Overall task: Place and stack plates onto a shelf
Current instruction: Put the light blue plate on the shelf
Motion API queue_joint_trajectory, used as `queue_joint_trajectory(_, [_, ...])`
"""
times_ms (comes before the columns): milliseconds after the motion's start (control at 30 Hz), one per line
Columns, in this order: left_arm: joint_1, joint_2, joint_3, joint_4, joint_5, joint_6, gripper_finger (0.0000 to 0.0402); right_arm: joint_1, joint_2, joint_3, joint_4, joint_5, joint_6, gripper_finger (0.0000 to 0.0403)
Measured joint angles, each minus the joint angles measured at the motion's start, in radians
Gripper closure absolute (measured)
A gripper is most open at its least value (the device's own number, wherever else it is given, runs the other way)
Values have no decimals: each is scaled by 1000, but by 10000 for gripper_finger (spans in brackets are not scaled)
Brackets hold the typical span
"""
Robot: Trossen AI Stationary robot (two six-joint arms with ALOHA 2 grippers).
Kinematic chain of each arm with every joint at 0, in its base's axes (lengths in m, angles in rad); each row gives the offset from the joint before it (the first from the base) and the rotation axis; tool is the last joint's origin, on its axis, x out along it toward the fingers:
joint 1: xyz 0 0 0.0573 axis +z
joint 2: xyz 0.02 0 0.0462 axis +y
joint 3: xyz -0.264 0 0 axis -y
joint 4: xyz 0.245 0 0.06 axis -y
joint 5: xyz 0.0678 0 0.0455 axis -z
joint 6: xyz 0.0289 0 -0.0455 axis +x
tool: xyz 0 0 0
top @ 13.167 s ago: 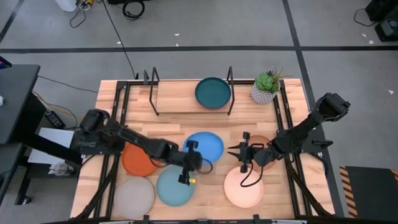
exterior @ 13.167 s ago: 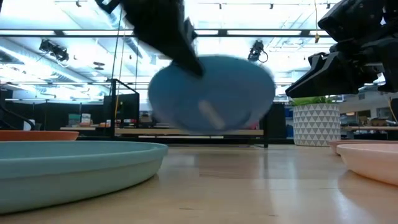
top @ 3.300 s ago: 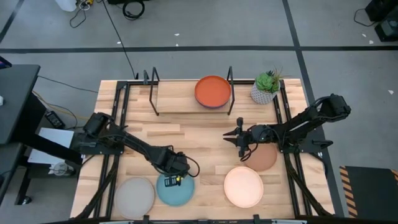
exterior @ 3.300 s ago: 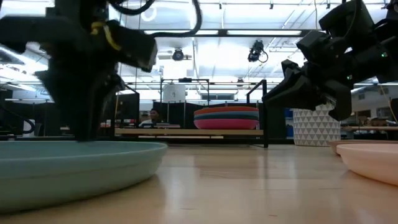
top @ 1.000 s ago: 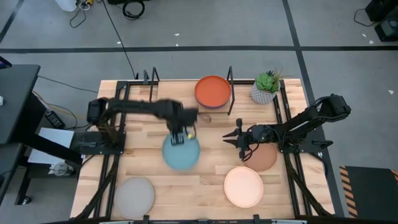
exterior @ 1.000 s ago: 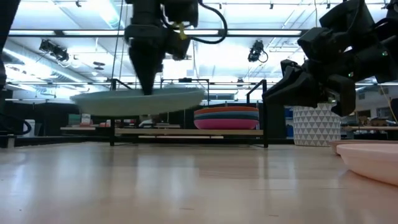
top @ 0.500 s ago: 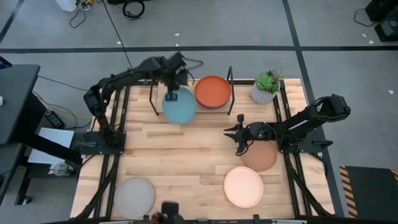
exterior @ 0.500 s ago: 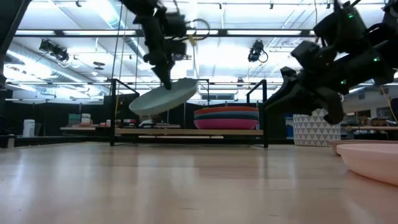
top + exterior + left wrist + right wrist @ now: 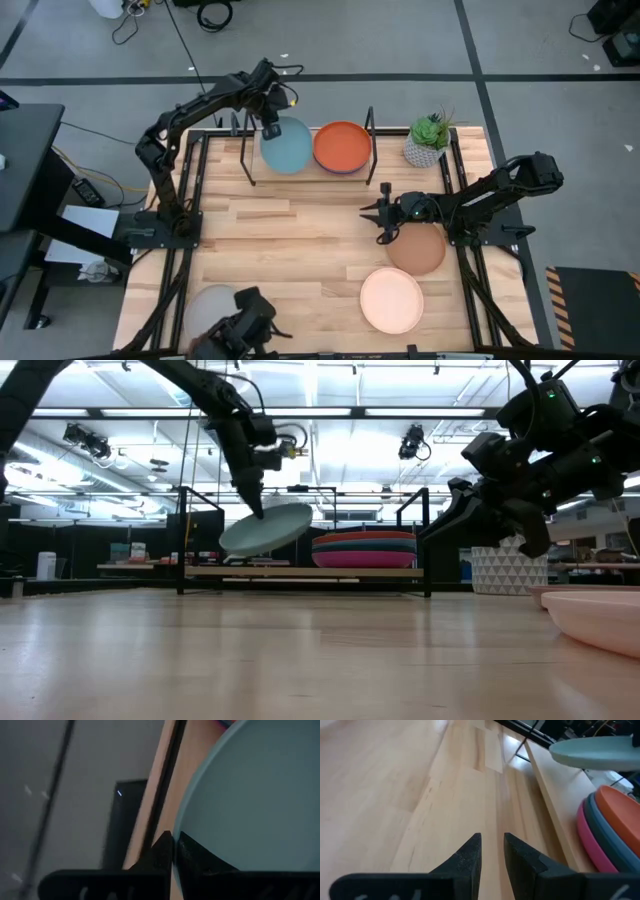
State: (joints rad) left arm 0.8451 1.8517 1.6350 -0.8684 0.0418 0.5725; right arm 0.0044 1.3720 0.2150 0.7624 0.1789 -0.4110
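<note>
**Light teal plate held over the shelf**

The light teal plate (image 9: 287, 146) hangs tilted above the shelf (image 9: 300, 170) (left half), clamped at its rim by the left gripper (image 9: 269, 130), beside an orange-topped plate stack (image 9: 342, 147). The right gripper (image 9: 384, 214), fingers narrowly apart, hovers mid-table.

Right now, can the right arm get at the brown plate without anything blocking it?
Probably yes. The right gripper hangs beside the brown plate, holding nothing; the left gripper is off at the shelf.

Small potted green plant (image 9: 429, 139) in a white patterned pot at the wooden tabletop's (image 9: 300, 240) far right corner.
</note>
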Motion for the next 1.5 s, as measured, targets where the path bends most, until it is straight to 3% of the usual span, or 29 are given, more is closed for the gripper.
queue_joint_trajectory(167, [9, 31, 35, -22, 12, -114, 383, -1, 0, 0, 3, -24, 0, 315])
queue_joint_trajectory(400, [-8, 97, 134, -146, -53, -196, 383, -2, 0, 0, 6, -25, -2, 315])
queue_joint_trajectory(533, [-7, 125, 158, -221, -67, -213, 382, -2, 0, 0, 6, -26, -1, 315])
queue_joint_trajectory(1033, [-14, 127, 159, -253, -102, -224, 378, -2, 0, 0, 2, -50, 1, 315])
queue_joint_trajectory(1267, [-19, 166, 158, -259, -177, -226, 349, -2, 0, 0, -3, -51, 10, 315])
queue_joint_trajectory(1500, [-30, 182, 167, -244, -199, -214, 292, -1, 0, 0, -18, -51, 16, 315])
